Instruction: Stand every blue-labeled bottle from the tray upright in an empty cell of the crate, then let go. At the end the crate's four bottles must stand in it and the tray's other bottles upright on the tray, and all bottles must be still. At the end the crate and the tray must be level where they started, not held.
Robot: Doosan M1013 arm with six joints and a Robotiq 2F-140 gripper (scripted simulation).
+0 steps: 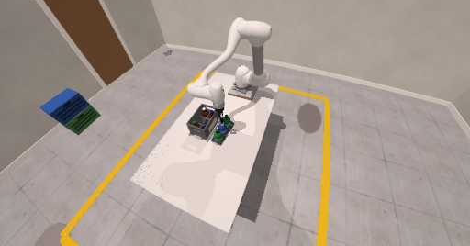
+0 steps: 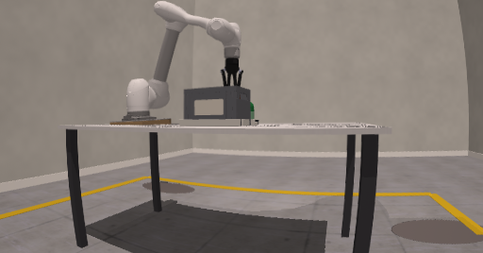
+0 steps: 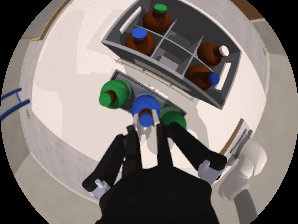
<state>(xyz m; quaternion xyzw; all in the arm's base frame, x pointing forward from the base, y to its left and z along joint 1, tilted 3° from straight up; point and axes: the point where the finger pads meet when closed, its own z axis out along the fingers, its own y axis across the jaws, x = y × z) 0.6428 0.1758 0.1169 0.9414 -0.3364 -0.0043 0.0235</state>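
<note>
From the wrist we catch the claw [image 3: 145, 131] clamped on the blue-capped bottle [image 3: 144, 108] on the tray [image 3: 125, 80] beside the crate [image 3: 116, 38], while from the side the crate [image 2: 216, 103] hides that bottle entirely.

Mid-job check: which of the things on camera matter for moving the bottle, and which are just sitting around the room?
Job:
- black gripper, shut on the blue-capped bottle
- grey six-cell crate
- small tray with green-capped bottles
- white table

Lying about:
- blue and green bins by the wall
- brown door
- yellow floor line
</note>
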